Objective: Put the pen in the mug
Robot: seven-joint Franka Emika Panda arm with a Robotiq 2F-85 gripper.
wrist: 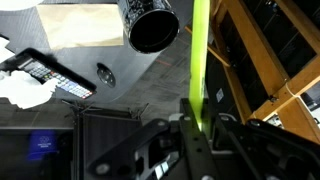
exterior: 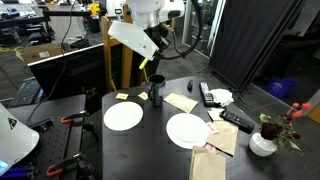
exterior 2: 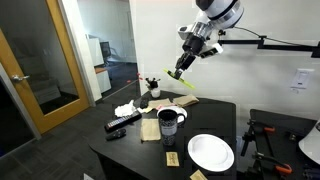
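Observation:
My gripper (wrist: 197, 125) is shut on the yellow-green pen (wrist: 198, 50), which lies crosswise in the jaws. In both exterior views the gripper (exterior: 150, 62) (exterior 2: 180, 68) hangs high above the table with the pen (exterior 2: 185, 82) held at a slant. The dark mug (exterior: 156, 92) (exterior 2: 168, 123) stands upright on the black table between the two white plates. In the wrist view the mug (wrist: 152, 24) lies at the top, its open mouth left of the pen's line. The pen's tip is well above the mug.
Two white plates (exterior: 123, 116) (exterior: 186, 130) lie on the black table (exterior: 150, 150). Brown napkins (exterior: 180, 101), a black remote (exterior: 236, 119), a second remote (exterior: 206, 93) and a white vase with flowers (exterior: 263, 143) are near. A wooden frame (exterior: 122, 55) stands behind the table.

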